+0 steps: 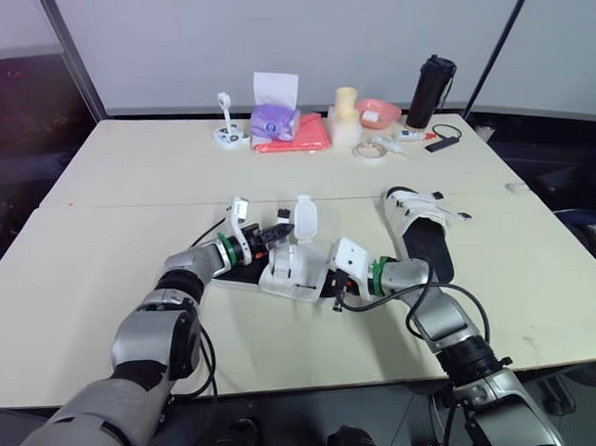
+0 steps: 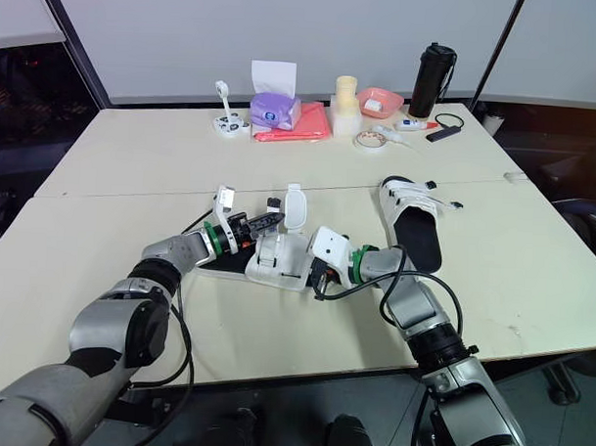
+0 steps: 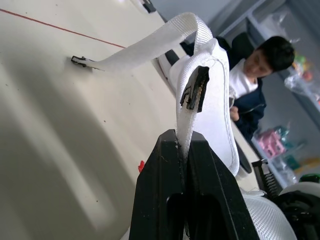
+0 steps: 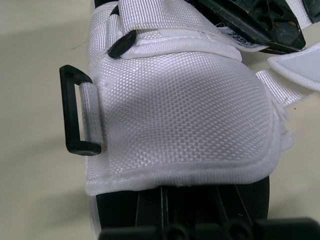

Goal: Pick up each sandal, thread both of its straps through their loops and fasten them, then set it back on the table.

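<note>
A white-strapped sandal with a black sole [image 1: 291, 272] lies at the table's middle near the front, between my two grippers. My left gripper [image 1: 278, 230] is shut on the edge of its loose white strap [image 3: 150, 47], which rises and curves away from the fingers [image 3: 160, 190]. My right gripper [image 1: 335, 283] is shut on the sandal from the right, just behind the white mesh flap [image 4: 180, 115] and its black plastic loop [image 4: 75, 112]. A second sandal [image 1: 420, 232] lies flat on the table to the right, apart from both grippers.
Along the far edge stand a purple tissue box [image 1: 274, 119], a red cloth [image 1: 296, 135], a pink bowl [image 1: 378, 111], a tape roll [image 1: 370, 150] and a black bottle [image 1: 431, 91]. A person [image 3: 252, 85] sits beyond the table.
</note>
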Robot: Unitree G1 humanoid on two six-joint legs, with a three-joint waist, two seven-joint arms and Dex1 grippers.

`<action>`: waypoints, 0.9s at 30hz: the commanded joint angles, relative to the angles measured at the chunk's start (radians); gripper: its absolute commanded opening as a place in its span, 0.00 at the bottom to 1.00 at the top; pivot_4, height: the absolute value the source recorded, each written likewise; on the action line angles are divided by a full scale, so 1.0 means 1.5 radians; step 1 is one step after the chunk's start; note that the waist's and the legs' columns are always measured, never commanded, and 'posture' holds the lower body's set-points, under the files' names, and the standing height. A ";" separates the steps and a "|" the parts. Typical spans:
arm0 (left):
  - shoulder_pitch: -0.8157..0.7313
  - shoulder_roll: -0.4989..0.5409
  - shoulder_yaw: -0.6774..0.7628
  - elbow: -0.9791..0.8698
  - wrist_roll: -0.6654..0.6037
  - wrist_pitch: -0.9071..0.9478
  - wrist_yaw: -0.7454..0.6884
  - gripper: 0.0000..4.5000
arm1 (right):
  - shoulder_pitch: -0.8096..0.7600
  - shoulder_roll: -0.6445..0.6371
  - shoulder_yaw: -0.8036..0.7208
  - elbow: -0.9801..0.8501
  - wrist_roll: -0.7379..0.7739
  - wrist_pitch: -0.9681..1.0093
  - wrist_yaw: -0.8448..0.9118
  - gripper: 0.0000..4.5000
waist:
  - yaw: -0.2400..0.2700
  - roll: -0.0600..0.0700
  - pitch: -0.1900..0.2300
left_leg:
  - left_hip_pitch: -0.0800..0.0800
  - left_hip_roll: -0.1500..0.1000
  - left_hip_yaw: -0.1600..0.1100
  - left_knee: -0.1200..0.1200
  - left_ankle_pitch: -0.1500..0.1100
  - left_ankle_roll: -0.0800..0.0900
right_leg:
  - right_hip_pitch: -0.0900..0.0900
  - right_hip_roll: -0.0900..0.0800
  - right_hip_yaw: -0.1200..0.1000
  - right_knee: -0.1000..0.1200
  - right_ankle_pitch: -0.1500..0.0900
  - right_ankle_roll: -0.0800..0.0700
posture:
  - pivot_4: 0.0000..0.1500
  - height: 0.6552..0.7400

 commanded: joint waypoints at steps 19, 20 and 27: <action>-0.009 0.011 -0.011 0.012 0.053 -0.056 0.032 0.62 | 0.016 0.002 0.042 0.035 -0.018 0.007 0.021 0.00 | -0.002 0.000 -0.002 | 0.001 0.000 0.000 0.001 0.000 0.000 | 0.001 0.000 0.000 0.001 0.000 0.000 | 1.00 1.00; -0.009 0.011 -0.012 0.013 0.055 -0.057 0.035 0.73 | 0.016 0.002 0.042 0.035 -0.018 0.007 0.021 0.00 | -0.002 0.000 -0.002 | 0.001 0.000 0.000 0.001 0.000 0.000 | 0.001 0.000 0.000 0.001 0.000 0.000 | 1.00 1.00; 0.006 0.025 -0.046 0.025 0.111 -0.108 0.122 0.95 | 0.016 0.002 0.044 0.035 -0.018 0.006 0.021 0.00 | -0.003 0.001 -0.006 | 0.001 0.000 0.000 0.001 0.000 0.000 | 0.001 0.000 0.000 0.001 0.000 0.000 | 1.00 1.00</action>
